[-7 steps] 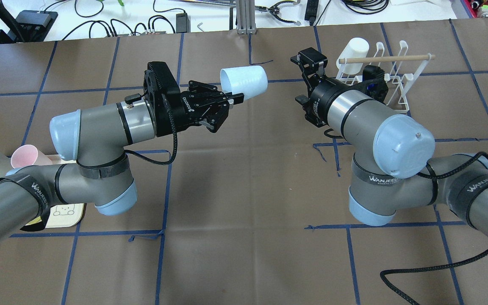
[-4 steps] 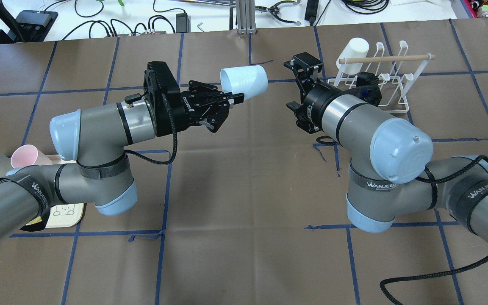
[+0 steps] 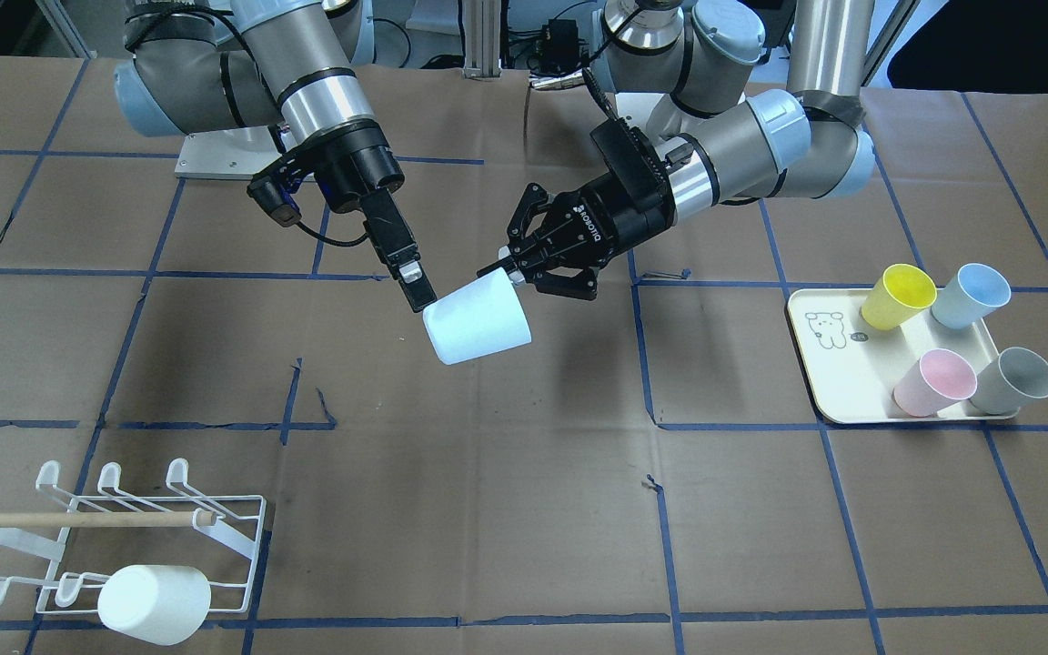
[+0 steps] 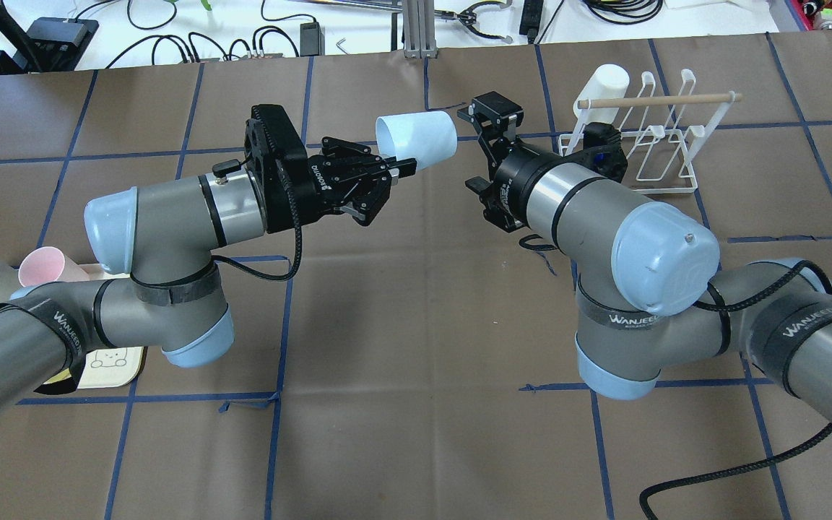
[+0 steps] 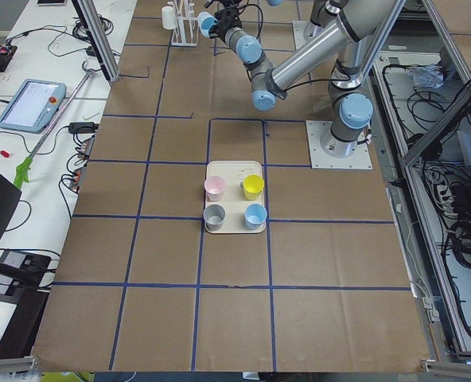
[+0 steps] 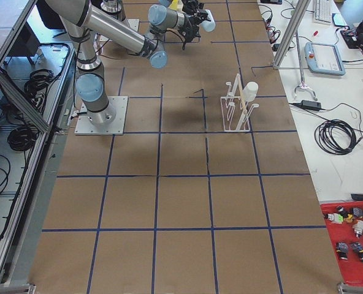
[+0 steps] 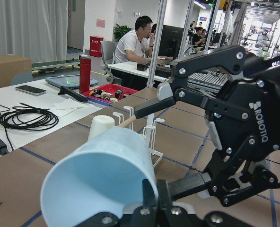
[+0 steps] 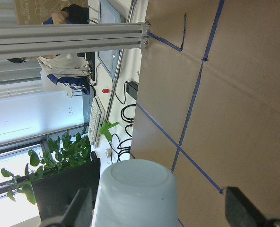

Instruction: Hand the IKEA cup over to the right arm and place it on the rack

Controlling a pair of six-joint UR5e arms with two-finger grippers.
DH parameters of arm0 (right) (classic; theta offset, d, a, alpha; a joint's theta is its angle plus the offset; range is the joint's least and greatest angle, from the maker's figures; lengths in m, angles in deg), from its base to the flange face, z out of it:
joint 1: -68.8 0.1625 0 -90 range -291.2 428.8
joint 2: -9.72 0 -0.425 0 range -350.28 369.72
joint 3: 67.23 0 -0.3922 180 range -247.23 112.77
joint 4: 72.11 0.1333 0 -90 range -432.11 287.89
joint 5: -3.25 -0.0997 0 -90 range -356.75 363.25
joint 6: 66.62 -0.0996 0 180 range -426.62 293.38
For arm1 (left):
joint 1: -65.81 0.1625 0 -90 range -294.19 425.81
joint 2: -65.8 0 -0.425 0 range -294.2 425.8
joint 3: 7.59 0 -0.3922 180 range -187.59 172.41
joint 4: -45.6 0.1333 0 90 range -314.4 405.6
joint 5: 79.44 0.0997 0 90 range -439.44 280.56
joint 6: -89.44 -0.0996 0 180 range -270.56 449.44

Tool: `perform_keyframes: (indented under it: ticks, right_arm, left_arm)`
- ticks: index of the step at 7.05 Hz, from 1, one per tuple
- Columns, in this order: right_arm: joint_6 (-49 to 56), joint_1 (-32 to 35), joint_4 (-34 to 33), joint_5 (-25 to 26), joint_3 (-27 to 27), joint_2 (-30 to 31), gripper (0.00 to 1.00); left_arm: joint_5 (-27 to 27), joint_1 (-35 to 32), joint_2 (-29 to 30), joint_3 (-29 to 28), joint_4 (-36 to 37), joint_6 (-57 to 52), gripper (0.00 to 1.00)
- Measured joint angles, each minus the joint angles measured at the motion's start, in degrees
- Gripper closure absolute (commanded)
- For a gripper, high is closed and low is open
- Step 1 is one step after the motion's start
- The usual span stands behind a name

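- R gripper point(image 8: 159, 208): wide open, holding nothing. Wrist view shows the cup's closed base btwn the two fingers w/ gaps either side; no contact that I can see.
- L gripper point(image 4: 400, 167): pinched shut on the cup's rim, one finger inside the mouth, one outside. That's the cup's only support.
- Cup point(image 4: 419, 141): pale blue, in mid-air above table point(image 4: 416, 325), lying on its side. Mouth faces L gripper; base faces R gripper, right at its fingertips.
- Handling (judgement): prob. thin plastic, v. light, smooth so a bit slippery. Wall likely flexes if squeezed hard. It's tapered, so a grip close to the base could slide off the narrow end.
- Best hold, I think: across the body around mid-height, well clear of L fingers at the rim, moderate squeeze. L lets go only once R has closed.
- Rack point(image 4: 658, 101): on table just behind R gripper, on the far side from the cup; one white cup point(image 4: 607, 81) sits on a prong.
- Tray point(image 3: 847, 387) w/ spare cups point(image 3: 897, 296): well behind L gripper, back by that arm; not involved.
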Motion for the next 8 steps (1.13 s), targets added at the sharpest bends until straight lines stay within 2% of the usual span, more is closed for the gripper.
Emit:
perform_keyframes:
  ticks: [4,8]
  right_arm:
    - [-0.1,1.4,0.2,0.1,1.6,-0.8,0.00]
    - [-0.1,1.6,0.5,0.1,5.6,-4.3,0.00]
  left_arm:
    - [0.0,0.0,-0.1,0.0,0.0,0.6,0.97]
    - [0.0,0.0,-0.1,0.0,0.0,0.9,0.97]
